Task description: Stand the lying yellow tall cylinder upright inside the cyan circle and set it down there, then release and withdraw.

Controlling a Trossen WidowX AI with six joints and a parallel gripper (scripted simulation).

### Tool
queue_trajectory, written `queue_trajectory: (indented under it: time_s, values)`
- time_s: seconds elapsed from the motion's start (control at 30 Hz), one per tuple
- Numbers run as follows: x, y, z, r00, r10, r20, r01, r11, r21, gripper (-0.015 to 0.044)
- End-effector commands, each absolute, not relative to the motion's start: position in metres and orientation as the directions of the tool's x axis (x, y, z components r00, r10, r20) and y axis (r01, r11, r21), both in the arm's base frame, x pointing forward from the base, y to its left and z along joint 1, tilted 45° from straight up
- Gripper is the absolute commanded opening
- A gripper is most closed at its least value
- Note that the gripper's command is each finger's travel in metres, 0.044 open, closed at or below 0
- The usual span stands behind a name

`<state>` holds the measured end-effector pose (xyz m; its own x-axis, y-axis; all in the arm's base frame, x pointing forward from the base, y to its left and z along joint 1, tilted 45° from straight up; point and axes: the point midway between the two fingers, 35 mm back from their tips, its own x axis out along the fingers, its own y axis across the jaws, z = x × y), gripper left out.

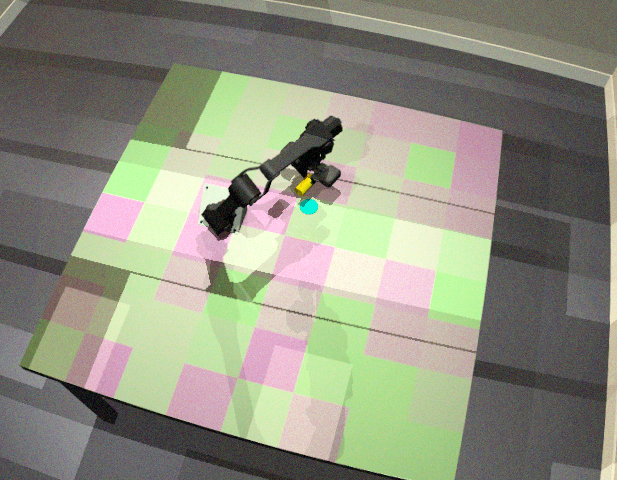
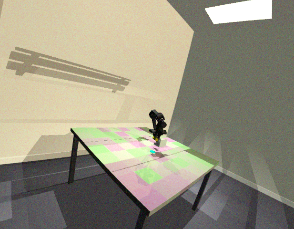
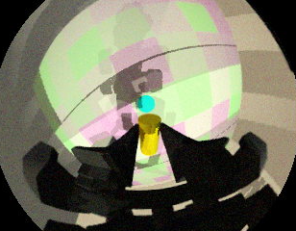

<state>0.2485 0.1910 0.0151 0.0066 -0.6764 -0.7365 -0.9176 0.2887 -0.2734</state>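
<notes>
The yellow tall cylinder (image 1: 303,185) (image 2: 155,139) (image 3: 149,136) is held off the table, tilted, in my gripper. My gripper (image 1: 309,178) (image 3: 149,125) is shut on it, with one black finger on each side in the wrist view. The cyan circle (image 1: 309,206) (image 2: 152,151) (image 3: 146,103) lies flat on the table, uncovered. In the wrist view it shows just beyond the cylinder's near end; in the top view it lies a little below the cylinder. In the exterior view the fingertips are partly hidden by the arm.
The patchwork table (image 1: 360,325) (image 2: 122,152) has green, pink and cream squares. The arm's pale base plate (image 1: 213,194) (image 2: 163,142) is fixed to it, left of the circle in the top view. Dark arm shadows fall around the circle.
</notes>
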Motion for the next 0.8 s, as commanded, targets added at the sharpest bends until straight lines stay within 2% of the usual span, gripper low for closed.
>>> queue_trajectory:
  time_s: [0.0, 0.77]
  values:
    - [0.2476, 0.1890, 0.0133, -0.007, -0.659, -0.753, -0.917, 0.304, -0.257, 0.0105]
    - [0.2462, 0.1828, 0.0042, -0.040, -0.524, -0.851, -0.907, 0.377, -0.189, 0.0105]
